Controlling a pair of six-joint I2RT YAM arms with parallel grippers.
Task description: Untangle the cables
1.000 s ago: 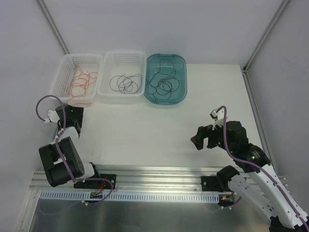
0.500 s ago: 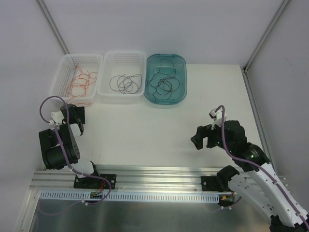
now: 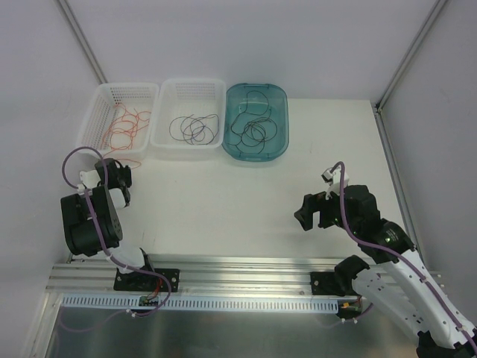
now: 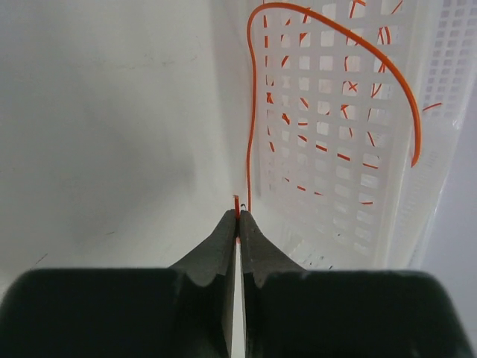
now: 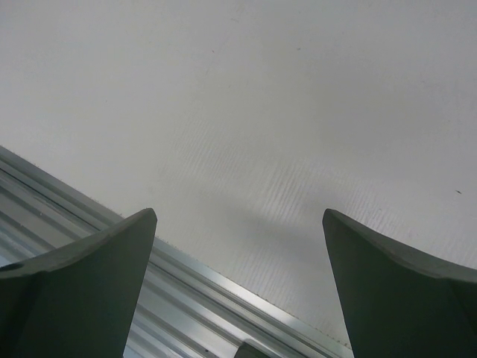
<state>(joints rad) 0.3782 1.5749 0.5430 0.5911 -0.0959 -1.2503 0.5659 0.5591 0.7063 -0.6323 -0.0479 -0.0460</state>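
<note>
The left end effector (image 4: 238,218) is sitting closed, its two dark fingertips (image 4: 222,237) pinching the lower end of a single red-orange cable (image 4: 253,134). That cable is rising toward 12 o'clock alongside the edge of the white lattice basket (image 4: 350,186), then arching over toward 3 o'clock and dropping back down across the mesh. Seen from above, this end effector is hovering at about 9 o'clock on the bench (image 3: 223,201), just beside the near wall of that basket, and the pinched cable is spilling out over the basket's near edge onto the bench. The other red-orange cables (image 3: 128,123) are lying curled inside the same basket, up at 11 o'clock. The black cables (image 3: 192,128) are looping in two heaps, one in the middle white basket (image 3: 194,81) and one in the teal tub (image 3: 277,104), both near 12 o'clock. The right end effector (image 3: 311,214) is hanging over bare bench at about 4 o'clock, well apart from every cable, its jaws standing wide and holding nothing.
</note>
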